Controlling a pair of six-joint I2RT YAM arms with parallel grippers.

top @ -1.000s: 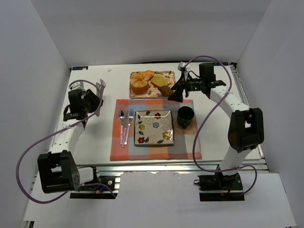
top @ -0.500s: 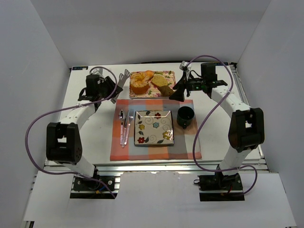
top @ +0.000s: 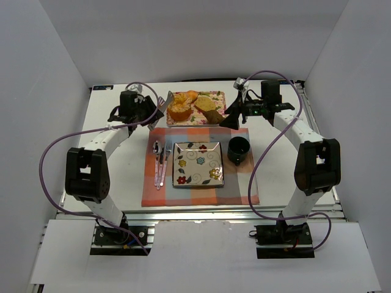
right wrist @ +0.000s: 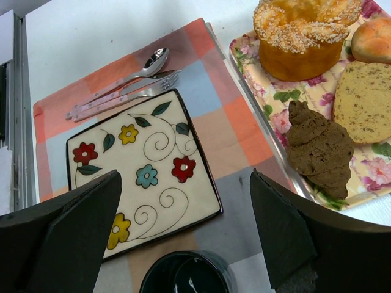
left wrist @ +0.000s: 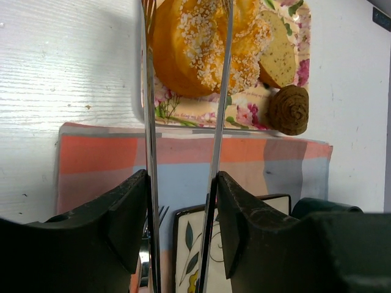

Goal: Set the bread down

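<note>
The bread [right wrist: 302, 36], golden and seed-crusted, sits upright on the floral tray [right wrist: 269, 104].

Bright even overhead light, soft shadows, sharp focus

The bread [left wrist: 201, 43] is cropped by the frame's top.

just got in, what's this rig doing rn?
Reaching for the bread. The left gripper holds tongs-like metal blades that straddle the big seeded bun on the floral tray; it hasn't lifted it. The right gripper hangs open over the placemat. The flowered plate holds no food.
</note>
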